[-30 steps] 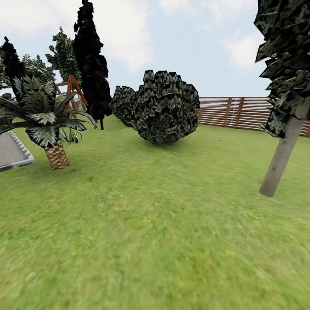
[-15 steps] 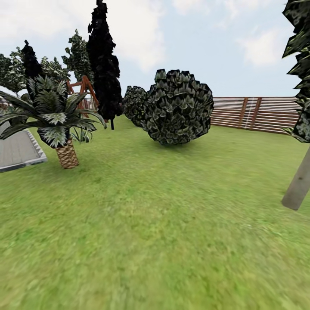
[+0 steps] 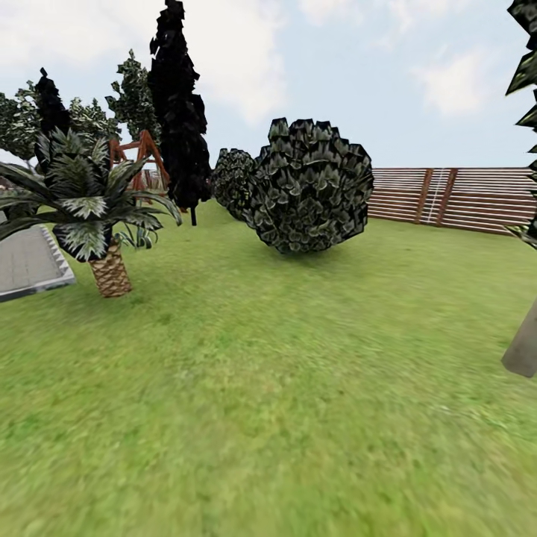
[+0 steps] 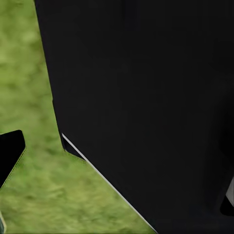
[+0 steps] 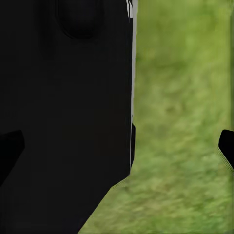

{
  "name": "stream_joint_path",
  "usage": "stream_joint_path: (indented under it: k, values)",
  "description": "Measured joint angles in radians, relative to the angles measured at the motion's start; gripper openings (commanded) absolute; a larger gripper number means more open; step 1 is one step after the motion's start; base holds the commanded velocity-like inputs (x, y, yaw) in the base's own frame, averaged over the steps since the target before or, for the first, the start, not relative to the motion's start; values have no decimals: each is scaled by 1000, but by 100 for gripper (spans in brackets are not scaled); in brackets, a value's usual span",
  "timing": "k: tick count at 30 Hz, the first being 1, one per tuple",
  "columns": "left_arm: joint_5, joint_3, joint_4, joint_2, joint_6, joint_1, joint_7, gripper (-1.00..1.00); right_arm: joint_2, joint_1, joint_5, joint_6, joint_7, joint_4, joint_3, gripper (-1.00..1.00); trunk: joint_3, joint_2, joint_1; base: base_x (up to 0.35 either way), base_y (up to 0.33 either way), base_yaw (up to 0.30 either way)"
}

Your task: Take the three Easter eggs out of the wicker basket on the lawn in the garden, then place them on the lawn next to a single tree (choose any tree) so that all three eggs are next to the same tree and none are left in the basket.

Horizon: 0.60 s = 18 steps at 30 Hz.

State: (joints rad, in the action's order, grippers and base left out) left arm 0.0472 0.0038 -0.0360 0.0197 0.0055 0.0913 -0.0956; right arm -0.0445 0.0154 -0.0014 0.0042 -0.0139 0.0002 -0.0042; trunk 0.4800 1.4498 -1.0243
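Open lawn (image 3: pixel 283 388) ahead, fence (image 3: pixel 455 198) at far edge, trunk (image 3: pixel 523 350) right, tool spread unreadable

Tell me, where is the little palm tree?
In the head view the small palm stands on the lawn at the left, beside the grey paved slab, with the tall dark cypress behind it.

Tree trunk (image 3: pixel 522 350) cut off at right edge — lawn (image 3: pixel 268 418) foreground blurred.
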Motion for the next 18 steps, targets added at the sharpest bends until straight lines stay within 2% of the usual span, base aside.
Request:
stream_joint_path:
  k: [10,18]
  values:
    - [0,0,0,0,0,0,0,100,0,0,-1,0,0,0,0,100,0,0,0,335,0,15]
    - [0,0,0,0,-1,0,0,100,0,0,-1,0,0,0,0,100,0,0,0,335,0,227]
